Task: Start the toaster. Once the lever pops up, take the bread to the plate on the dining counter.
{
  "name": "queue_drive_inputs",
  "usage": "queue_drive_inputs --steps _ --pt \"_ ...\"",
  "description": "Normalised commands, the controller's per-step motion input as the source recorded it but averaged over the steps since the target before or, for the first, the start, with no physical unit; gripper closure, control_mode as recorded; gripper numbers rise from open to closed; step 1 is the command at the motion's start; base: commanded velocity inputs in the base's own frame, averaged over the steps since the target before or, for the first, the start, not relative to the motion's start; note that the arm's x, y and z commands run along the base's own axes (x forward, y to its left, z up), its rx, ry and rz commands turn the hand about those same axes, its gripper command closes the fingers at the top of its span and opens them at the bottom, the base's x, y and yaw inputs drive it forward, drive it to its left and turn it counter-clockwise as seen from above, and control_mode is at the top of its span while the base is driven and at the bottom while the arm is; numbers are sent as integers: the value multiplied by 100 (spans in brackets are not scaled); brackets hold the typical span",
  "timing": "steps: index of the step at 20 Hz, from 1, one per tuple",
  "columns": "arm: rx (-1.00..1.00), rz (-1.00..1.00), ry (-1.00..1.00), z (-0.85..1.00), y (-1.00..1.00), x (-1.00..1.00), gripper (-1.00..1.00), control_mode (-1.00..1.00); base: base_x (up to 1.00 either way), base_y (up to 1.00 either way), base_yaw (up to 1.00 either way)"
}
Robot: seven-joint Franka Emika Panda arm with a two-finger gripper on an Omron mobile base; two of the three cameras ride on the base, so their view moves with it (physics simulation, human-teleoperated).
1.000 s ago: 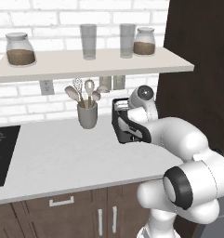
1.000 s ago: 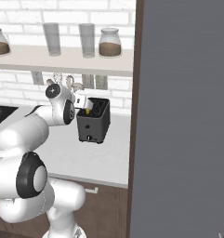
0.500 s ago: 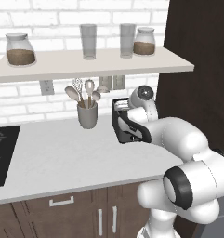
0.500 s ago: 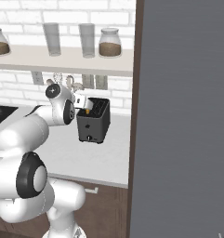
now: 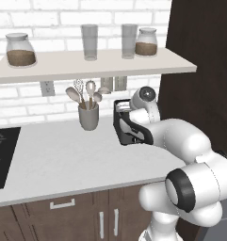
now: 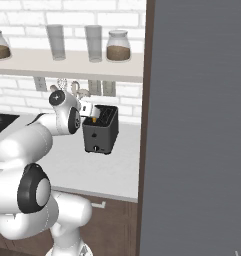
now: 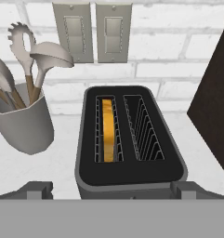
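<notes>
Left base view: the arm reaches forward over the pale worktop (image 5: pixel 53 160), its hand in front of the toaster (image 5: pixel 125 127), which stands right of the utensil cup (image 5: pixel 88 116) and below the shelf (image 5: pixel 86 63). The fingers are hidden behind the wrist here.

Right base view: the toaster (image 6: pixel 100 130) sits on the worktop near the brick wall, knob end facing the camera. The hand hangs just above its near left top edge, and an orange sliver of the bread (image 6: pixel 94 119) shows in a slot beside it.

Hand view: the gripper (image 7: pixel 111 189) looks down on the toaster (image 7: pixel 129 144), fingers (image 7: pixel 39 188) spread wide, one at each near corner, holding nothing. The bread (image 7: pixel 108 130) stands on edge in the left slot, ahead of and between the tips; the right slot is bare wire. The cup (image 7: pixel 23 123) stands to the left, two wall switches (image 7: pixel 92 30) behind.
</notes>
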Motion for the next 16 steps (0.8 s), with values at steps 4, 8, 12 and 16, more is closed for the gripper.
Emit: queue_drive_inputs --steps 4,8,12,16 --pt "0 0 0 0 0 0 -100 -100 0 0 0" --pt "0 0 0 0 0 0 -100 -100 0 0 0" --pt "0 0 0 0 0 0 -100 -100 0 0 0" --pt "0 0 0 0 0 0 -100 -100 0 0 0"
